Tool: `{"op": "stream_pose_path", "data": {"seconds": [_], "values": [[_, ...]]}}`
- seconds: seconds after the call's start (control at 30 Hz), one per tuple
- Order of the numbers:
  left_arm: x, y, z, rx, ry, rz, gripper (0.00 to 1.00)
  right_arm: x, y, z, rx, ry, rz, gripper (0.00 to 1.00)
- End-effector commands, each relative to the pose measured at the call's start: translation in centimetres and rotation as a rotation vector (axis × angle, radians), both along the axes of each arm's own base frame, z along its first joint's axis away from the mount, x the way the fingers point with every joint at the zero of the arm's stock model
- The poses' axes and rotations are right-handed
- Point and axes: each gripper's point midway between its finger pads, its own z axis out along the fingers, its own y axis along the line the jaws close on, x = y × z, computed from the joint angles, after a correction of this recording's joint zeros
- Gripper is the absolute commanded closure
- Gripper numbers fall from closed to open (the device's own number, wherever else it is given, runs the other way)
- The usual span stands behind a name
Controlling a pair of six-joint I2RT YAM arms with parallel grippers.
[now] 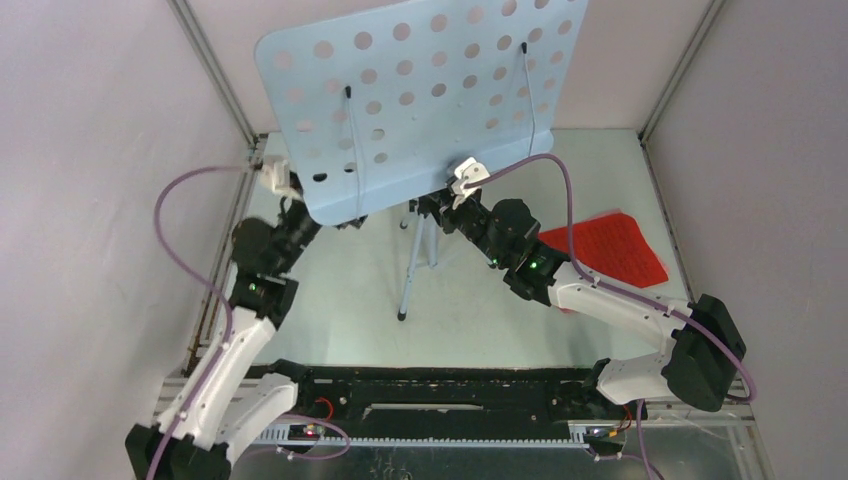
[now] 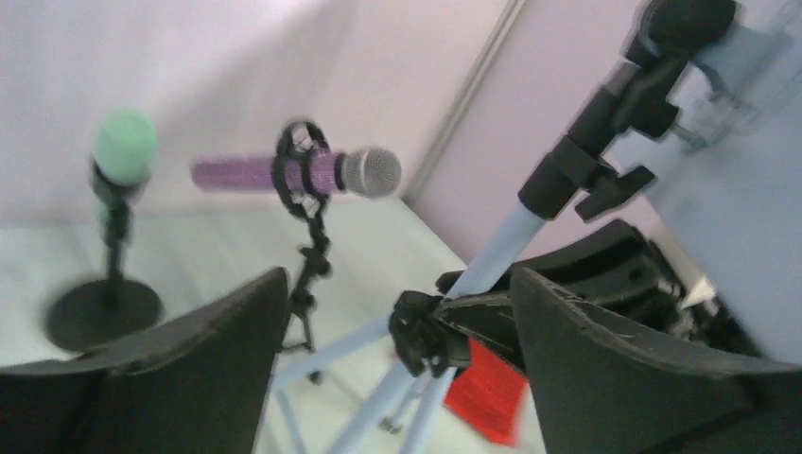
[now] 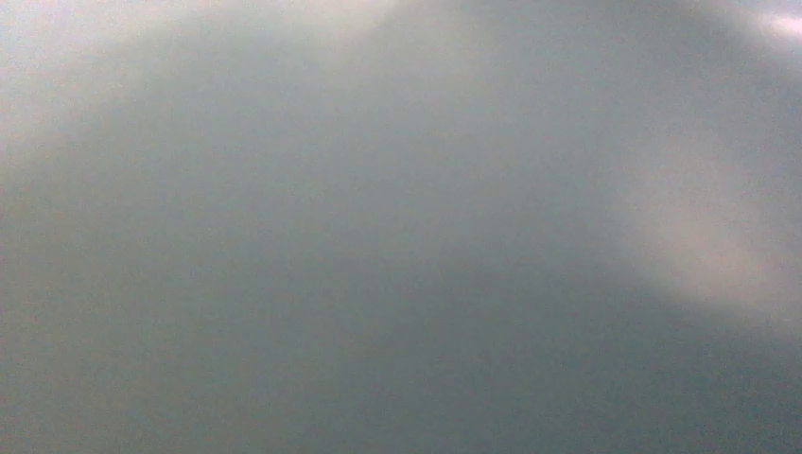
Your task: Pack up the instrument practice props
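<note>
- Left jaws stand wide apart with nothing held; their two fingers [image 2: 170, 369] are matte black, broad and wedge-shaped with rough edges, and they frame the tripod [image 2: 492, 260] just ahead
- Right jaws sit by the tripod's top, at the lower edge of the music desk [image 1: 430, 90]; they are gripping something there, and their own camera gives only a grey blur
- The tripod is slim blue-grey tubing with black plastic clamps and hub, standing upright on the pale table [image 1: 330, 300]
- The music desk is a thin, pale blue sheet punched with rows of round holes, tilted on top of the tripod, with two thin wire page holders [image 1: 352, 150] on its face
- A red cloth lies flat on the table right of the tripod
- Left of the tripod in the left wrist view, a glittery purple microphone [image 2: 236, 173] with a silver mesh head lies level in a black ring mount [image 2: 305, 203]; a mint microphone [image 2: 125, 147] stands upright on a black round-based mount [image 2: 99, 312]
</note>
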Motion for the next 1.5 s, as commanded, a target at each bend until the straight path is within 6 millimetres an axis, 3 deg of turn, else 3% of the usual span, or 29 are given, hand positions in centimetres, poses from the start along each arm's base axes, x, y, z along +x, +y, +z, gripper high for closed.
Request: {"op": "stream_pose_path", "data": {"seconds": [0.0, 0.1, 0.2, 0.4, 0.57, 0.87, 0.97, 1.3, 1.47], "values": [[-3.6, 2.1, 3.2, 0.301, -0.666, 0.147, 0.01, -3.8, 2.8, -5.2, -0.161, 0.1, 0.185, 1.0], [-5.4, 2.2, 2.9, 0.457, -0.923, 0.193, 0.0, -3.8, 2.9, -5.1, -0.162, 0.096, 0.188, 1.0], [-5.2, 0.8, 1.0, 0.621, -1.025, 0.121, 0.02, -3.9, 3.0, -5.1, -0.16, 0.093, 0.19, 1.0], [-4.6, -0.5, -1.7, 0.755, -1.108, 0.051, 0.03, -3.9, 3.0, -5.1, -0.165, 0.092, 0.186, 1.0], [-3.7, -1.8, -3.6, 0.945, -1.212, -0.051, 0.09, -4.0, 3.0, -5.1, -0.164, 0.09, 0.187, 1.0], [-2.2, -4.0, -6.9, 1.122, -1.273, -0.153, 0.18, -4.0, 3.1, -5.3, -0.169, 0.09, 0.185, 1.0], [-2.0, -4.5, -6.8, 1.133, -1.289, -0.152, 0.21, -3.9, 3.1, -5.4, -0.178, 0.096, 0.184, 1.0], [-1.9, -4.9, -3.6, 1.122, -1.356, -0.063, 0.32, -3.8, 3.4, -5.4, -0.18, 0.101, 0.186, 1.0], [-1.7, -5.5, -4.2, 1.145, -1.37, -0.088, 0.4, -3.8, 3.5, -5.5, -0.181, 0.102, 0.186, 1.0]]}}
